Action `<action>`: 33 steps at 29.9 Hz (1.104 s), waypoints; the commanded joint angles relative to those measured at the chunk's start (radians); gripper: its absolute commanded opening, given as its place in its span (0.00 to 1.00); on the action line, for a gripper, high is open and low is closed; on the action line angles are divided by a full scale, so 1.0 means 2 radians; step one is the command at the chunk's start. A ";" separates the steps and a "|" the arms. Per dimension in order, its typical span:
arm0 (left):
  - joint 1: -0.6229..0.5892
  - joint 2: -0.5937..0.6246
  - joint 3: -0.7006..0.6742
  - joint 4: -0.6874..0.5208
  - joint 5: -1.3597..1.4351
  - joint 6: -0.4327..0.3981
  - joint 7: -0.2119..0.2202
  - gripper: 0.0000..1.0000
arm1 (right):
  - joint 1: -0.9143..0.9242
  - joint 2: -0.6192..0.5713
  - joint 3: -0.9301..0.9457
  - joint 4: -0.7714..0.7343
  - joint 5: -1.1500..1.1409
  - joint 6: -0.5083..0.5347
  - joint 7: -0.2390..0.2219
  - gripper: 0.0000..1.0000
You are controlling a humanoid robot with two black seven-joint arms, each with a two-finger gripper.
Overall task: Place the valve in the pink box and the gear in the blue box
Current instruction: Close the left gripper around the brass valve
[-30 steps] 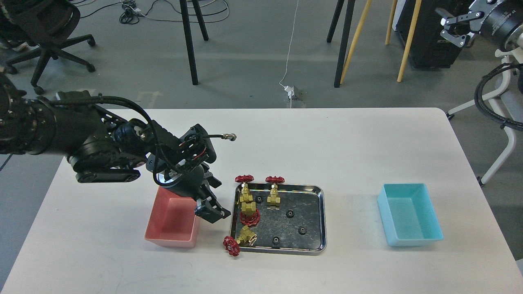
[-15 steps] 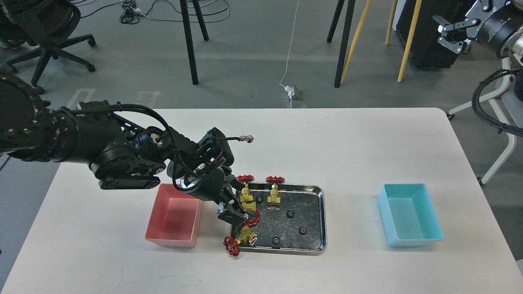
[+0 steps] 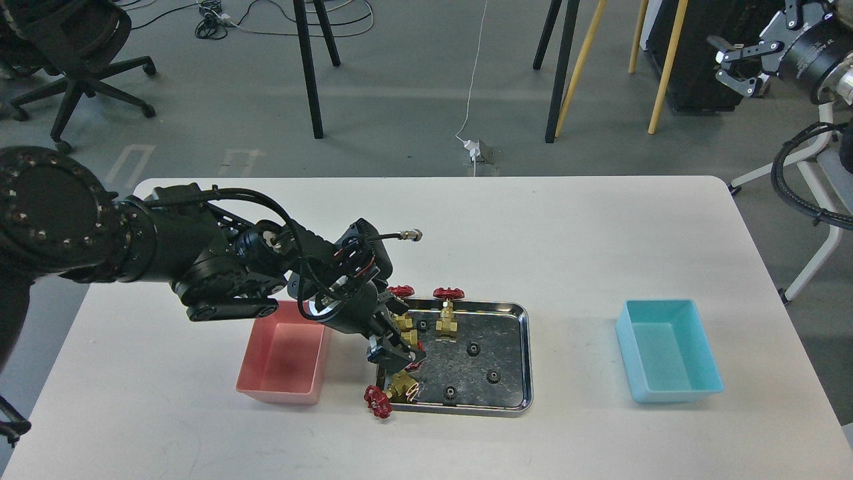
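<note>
so the left gripper has swung from over the pink box to the tray's 9 o'clock edge, onto a valve there, can't tell its jaws, pickup looks close.

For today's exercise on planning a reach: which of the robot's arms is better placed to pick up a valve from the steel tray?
The left. Its gripper hangs right over the valves at the tray's left edge, beside the pink box. The right gripper is raised far off the table.
</note>
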 commanded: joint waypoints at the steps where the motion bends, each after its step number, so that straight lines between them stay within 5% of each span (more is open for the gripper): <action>1: 0.002 -0.001 0.001 0.001 0.000 0.001 0.000 0.84 | 0.000 0.000 0.000 0.000 0.000 0.000 0.000 0.99; 17: 0.023 -0.002 0.000 0.018 0.002 0.002 0.000 0.63 | -0.007 -0.002 0.001 0.001 0.001 0.000 0.000 0.99; 33: 0.023 0.002 0.000 0.017 0.005 0.015 0.000 0.30 | -0.007 -0.004 0.001 0.000 0.000 0.000 0.001 0.99</action>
